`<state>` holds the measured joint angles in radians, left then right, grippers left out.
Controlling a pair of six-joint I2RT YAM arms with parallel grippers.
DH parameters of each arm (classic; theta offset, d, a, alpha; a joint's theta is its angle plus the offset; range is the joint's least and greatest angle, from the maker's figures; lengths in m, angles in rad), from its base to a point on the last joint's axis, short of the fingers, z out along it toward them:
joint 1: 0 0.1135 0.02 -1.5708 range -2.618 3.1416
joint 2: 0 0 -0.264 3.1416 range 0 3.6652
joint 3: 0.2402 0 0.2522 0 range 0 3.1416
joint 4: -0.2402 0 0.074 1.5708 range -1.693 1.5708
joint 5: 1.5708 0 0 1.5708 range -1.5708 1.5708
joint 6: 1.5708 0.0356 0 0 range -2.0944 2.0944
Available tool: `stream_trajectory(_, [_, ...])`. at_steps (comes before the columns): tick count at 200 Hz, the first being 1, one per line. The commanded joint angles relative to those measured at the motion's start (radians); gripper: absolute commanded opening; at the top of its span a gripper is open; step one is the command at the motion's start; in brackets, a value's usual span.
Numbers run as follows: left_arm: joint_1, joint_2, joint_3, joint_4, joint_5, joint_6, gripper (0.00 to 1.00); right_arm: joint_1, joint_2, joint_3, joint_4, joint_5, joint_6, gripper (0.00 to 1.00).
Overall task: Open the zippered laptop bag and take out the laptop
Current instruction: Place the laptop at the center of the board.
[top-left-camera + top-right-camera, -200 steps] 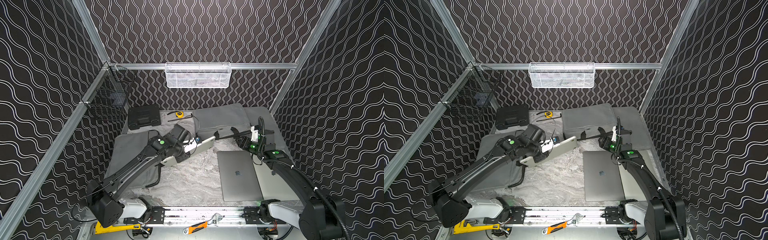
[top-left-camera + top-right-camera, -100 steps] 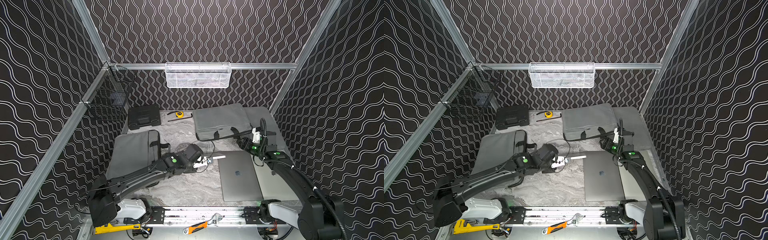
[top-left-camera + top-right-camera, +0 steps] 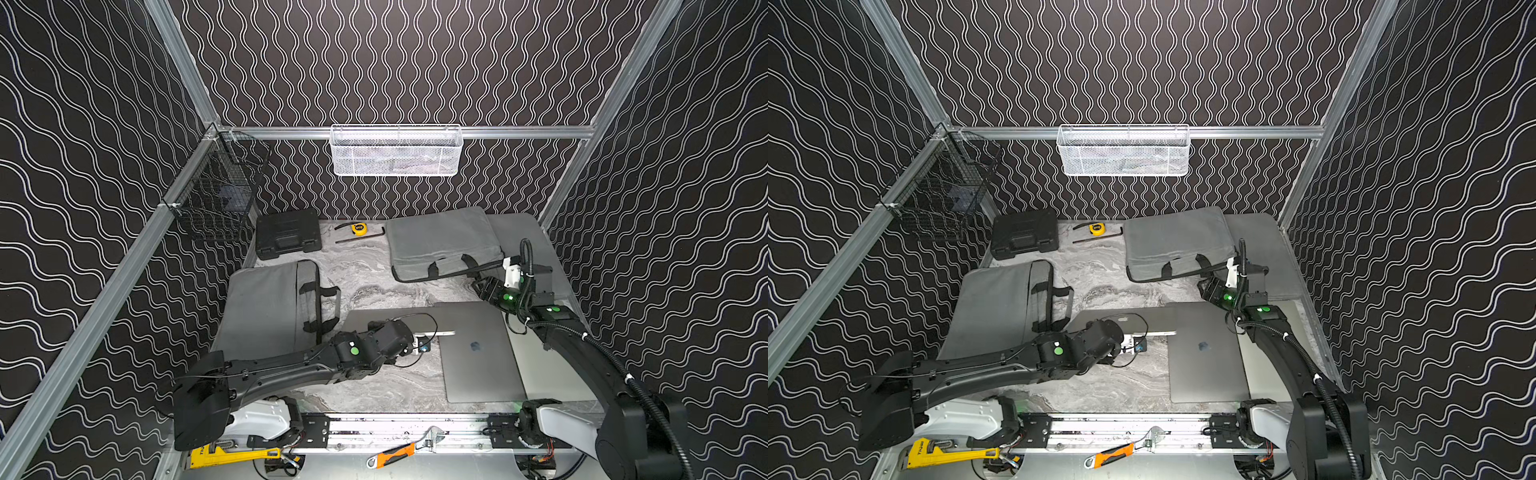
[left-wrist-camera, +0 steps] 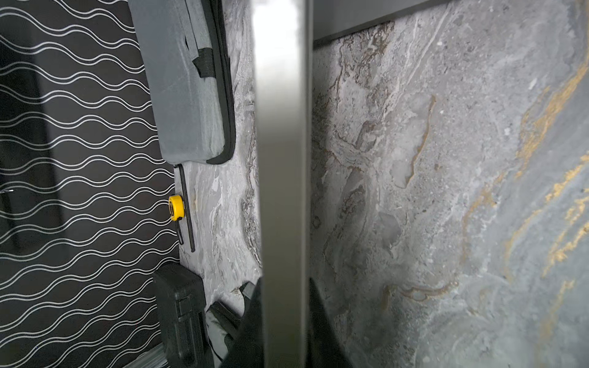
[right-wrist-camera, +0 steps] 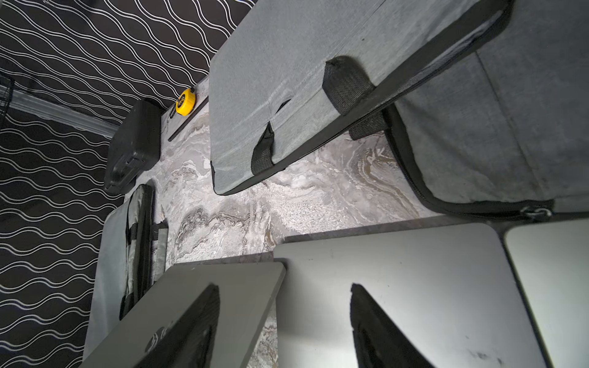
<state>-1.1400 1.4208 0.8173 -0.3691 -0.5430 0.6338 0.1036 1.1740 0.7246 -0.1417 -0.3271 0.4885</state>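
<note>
My left gripper [image 3: 419, 343] [image 3: 1133, 343] [image 4: 284, 282] is shut on the edge of a silver laptop [image 3: 374, 320] [image 3: 1142, 322] [image 4: 283, 159], which is held tilted over mid-table. Its far end rests against a dark grey laptop [image 3: 478, 357] [image 3: 1204, 353] [image 5: 414, 270]. The grey laptop bag [image 3: 440, 241] [image 3: 1175, 241] [image 5: 287, 79] lies at the back right, on top of another grey bag [image 3: 515, 232] [image 5: 478, 143]. My right gripper [image 3: 478, 286] [image 3: 1202, 286] [image 5: 283, 286] hangs open and holds nothing, above the dark laptop's far corner, just in front of the bag.
A third grey bag [image 3: 266, 307] lies at the left. A lighter laptop [image 3: 540, 365] sits right of the dark one. At the back are a black case [image 3: 286, 239], a yellow tape measure [image 3: 358, 227] and a hex key [image 3: 361, 239]. Mesh baskets [image 3: 395, 151] hang on the walls.
My left arm has brought the silver laptop down and toward the front, still tilted, with its gripped edge in the air. The back bag has not moved. The right gripper has hardly moved.
</note>
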Motion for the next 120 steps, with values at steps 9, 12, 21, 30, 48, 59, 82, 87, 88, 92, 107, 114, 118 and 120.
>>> stream_trajectory(9, [-0.001, -0.058, -0.009, -0.014, -0.038, -0.053, 0.0, -0.001, 0.009, 0.001, 0.024, -0.022, 0.004, 0.66])
stream_trajectory(12, [0.0, -0.062, -0.01, -0.018, -0.041, -0.055, 0.0, -0.001, 0.007, 0.0, 0.025, -0.022, 0.004, 0.66])
stream_trajectory(21, [-0.001, -0.076, -0.017, -0.032, -0.052, -0.063, 0.0, -0.001, 0.002, -0.005, 0.031, -0.02, 0.006, 0.66])
stream_trajectory(30, [-0.001, -0.09, -0.025, -0.045, -0.056, -0.067, 0.0, -0.001, -0.004, -0.014, 0.043, -0.017, 0.01, 0.66])
stream_trajectory(48, [-0.001, -0.114, -0.052, -0.05, -0.05, -0.059, 0.0, -0.002, -0.007, -0.025, 0.068, -0.022, 0.019, 0.66])
stream_trajectory(59, [-0.001, -0.117, -0.067, -0.044, -0.054, -0.048, 0.0, -0.002, 0.002, -0.023, 0.073, -0.031, 0.023, 0.66])
stream_trajectory(82, [-0.003, -0.101, -0.072, -0.06, -0.056, -0.052, 0.0, -0.003, 0.021, -0.012, 0.082, -0.054, 0.029, 0.66])
stream_trajectory(87, [-0.005, -0.101, -0.072, -0.067, -0.05, -0.055, 0.0, -0.002, 0.024, -0.01, 0.082, -0.057, 0.031, 0.66])
stream_trajectory(88, [-0.005, -0.1, -0.072, -0.068, -0.048, -0.054, 0.0, -0.002, 0.025, -0.01, 0.082, -0.058, 0.031, 0.66])
stream_trajectory(92, [-0.008, -0.099, -0.073, -0.071, -0.043, -0.055, 0.0, -0.003, 0.026, -0.01, 0.083, -0.059, 0.032, 0.66])
stream_trajectory(107, [-0.023, -0.099, -0.094, -0.065, -0.042, -0.049, 0.0, -0.002, 0.029, -0.014, 0.09, -0.064, 0.03, 0.66])
stream_trajectory(114, [-0.03, -0.095, -0.116, -0.042, -0.051, -0.044, 0.0, -0.002, 0.03, -0.017, 0.093, -0.067, 0.03, 0.66])
stream_trajectory(118, [-0.033, -0.093, -0.127, -0.027, -0.055, -0.043, 0.0, -0.003, 0.031, -0.02, 0.095, -0.068, 0.031, 0.66])
stream_trajectory(120, [-0.033, -0.092, -0.134, -0.018, -0.056, -0.042, 0.0, -0.003, 0.031, -0.021, 0.095, -0.07, 0.031, 0.66])
